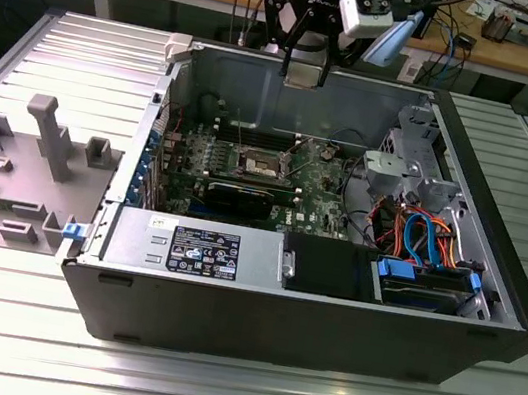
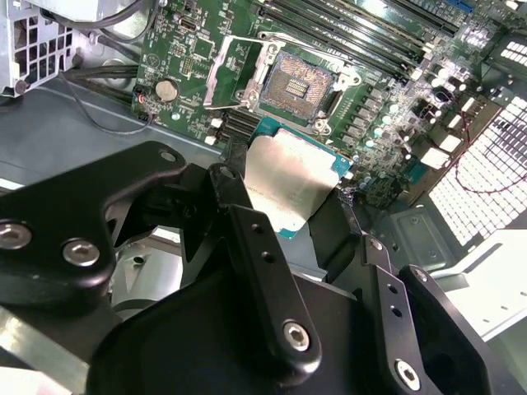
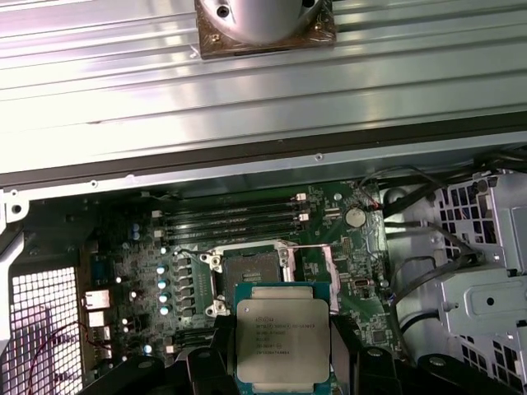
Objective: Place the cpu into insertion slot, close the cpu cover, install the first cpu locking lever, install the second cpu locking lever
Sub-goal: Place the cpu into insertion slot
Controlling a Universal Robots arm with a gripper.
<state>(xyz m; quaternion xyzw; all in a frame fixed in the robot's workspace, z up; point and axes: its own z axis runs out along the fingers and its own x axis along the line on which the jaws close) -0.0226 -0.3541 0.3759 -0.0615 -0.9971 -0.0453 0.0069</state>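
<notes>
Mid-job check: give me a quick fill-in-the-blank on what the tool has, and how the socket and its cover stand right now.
1. The tool is shut on the ____.
2. The insertion slot is ____: nothing sits in it.
3. The cpu cover is swung ____, off the slot.

Missing words: cpu; empty; open.

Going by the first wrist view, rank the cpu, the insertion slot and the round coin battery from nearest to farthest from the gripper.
1. The cpu, clamped in the gripper.
2. The insertion slot, on the motherboard just past the chip.
3. The coin battery, farther out across the board.
</notes>
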